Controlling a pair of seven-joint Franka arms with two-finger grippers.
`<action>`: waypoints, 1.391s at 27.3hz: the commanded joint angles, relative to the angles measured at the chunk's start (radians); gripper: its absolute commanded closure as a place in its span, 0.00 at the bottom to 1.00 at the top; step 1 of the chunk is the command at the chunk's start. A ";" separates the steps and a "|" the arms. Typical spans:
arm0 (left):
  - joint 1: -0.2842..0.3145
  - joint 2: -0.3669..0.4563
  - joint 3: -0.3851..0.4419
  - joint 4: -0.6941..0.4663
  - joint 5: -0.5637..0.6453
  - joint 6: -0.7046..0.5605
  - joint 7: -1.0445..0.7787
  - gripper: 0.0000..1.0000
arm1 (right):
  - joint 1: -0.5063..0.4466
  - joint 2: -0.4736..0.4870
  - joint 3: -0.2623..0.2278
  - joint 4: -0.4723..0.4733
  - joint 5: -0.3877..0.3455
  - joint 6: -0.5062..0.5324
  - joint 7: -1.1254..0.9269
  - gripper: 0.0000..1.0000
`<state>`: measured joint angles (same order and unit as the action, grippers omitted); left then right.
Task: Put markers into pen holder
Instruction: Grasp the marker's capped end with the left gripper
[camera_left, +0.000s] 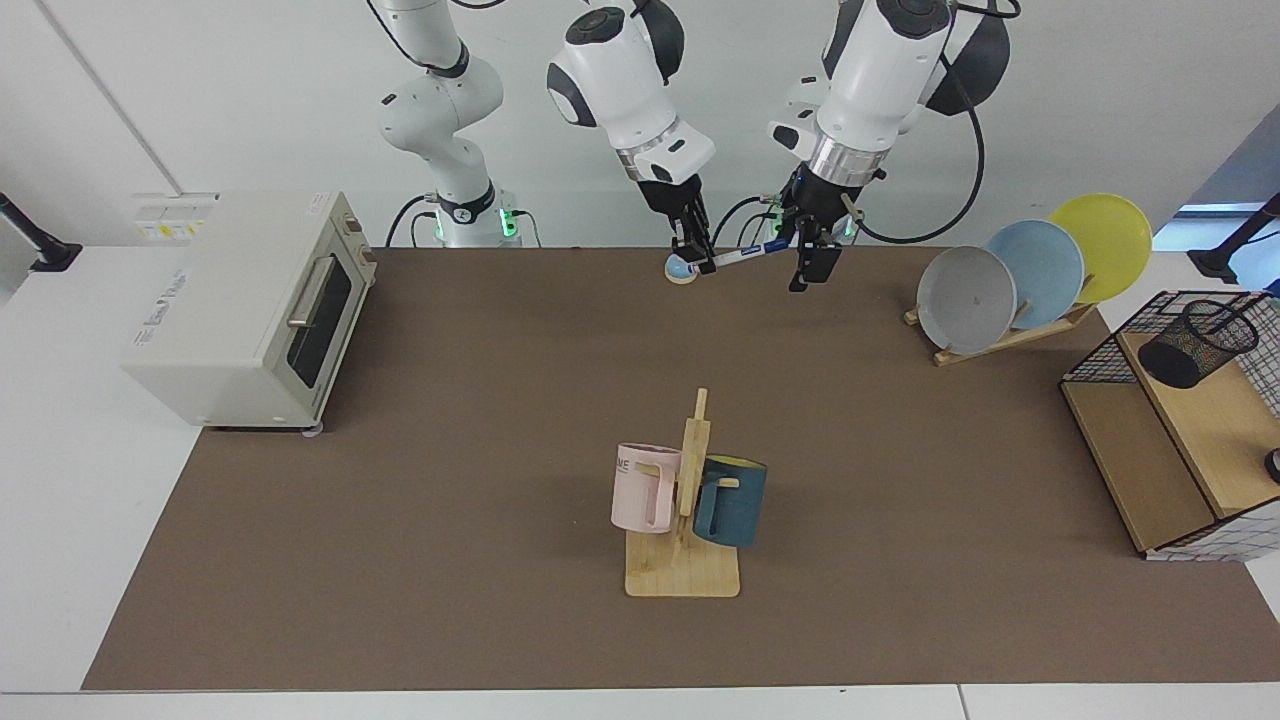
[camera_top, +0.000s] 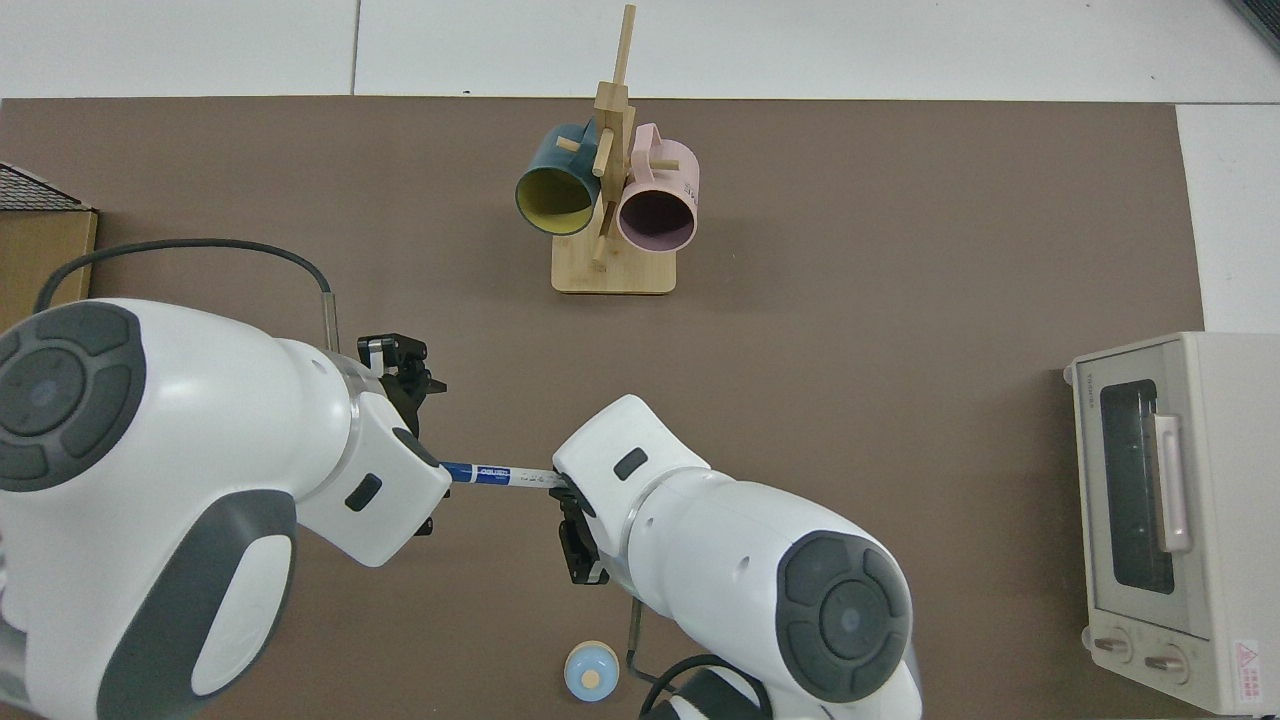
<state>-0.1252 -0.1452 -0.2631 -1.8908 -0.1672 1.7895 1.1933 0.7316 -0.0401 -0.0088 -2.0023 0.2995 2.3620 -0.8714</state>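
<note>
A slim white marker (camera_left: 742, 255) with a dark blue cap hangs level above the back of the brown mat. My right gripper (camera_left: 698, 262) is shut on its white end. In the top view the marker (camera_top: 497, 474) runs from the right gripper (camera_top: 562, 486) to my left gripper (camera_top: 430, 455), which is open, and the cap end reaches in between its spread fingers. In the facing view the left gripper (camera_left: 803, 260) stands just beside the cap. The pen holder (camera_left: 1196, 345), a black mesh cup, sits tilted on the wooden shelf at the far right, out of the top view.
A wire-grid and wood shelf basket (camera_left: 1135, 465) holds the pen holder. A plate rack (camera_left: 1000, 335) carries three plates. The mug stand (camera_left: 683, 575) holds a pink and a teal mug at mid-table. A toaster oven (camera_left: 250, 305) is at the left. A small blue round object (camera_top: 590, 672) lies well behind the marker's line, nearer the robot bases.
</note>
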 joint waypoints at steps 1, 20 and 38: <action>-0.014 -0.036 -0.004 -0.042 0.020 0.005 -0.037 0.17 | 0.008 -0.015 -0.004 -0.024 -0.025 0.028 0.040 1.00; -0.014 -0.019 -0.007 0.025 0.066 -0.045 -0.024 0.54 | 0.008 -0.017 -0.004 -0.023 -0.026 0.028 0.054 1.00; -0.014 -0.017 -0.022 0.030 0.071 -0.030 0.110 0.62 | 0.009 -0.017 -0.003 -0.023 -0.026 0.028 0.055 1.00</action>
<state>-0.1256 -0.1609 -0.2863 -1.8763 -0.1182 1.7540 1.2448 0.7313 -0.0401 -0.0120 -2.0028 0.2943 2.3696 -0.8476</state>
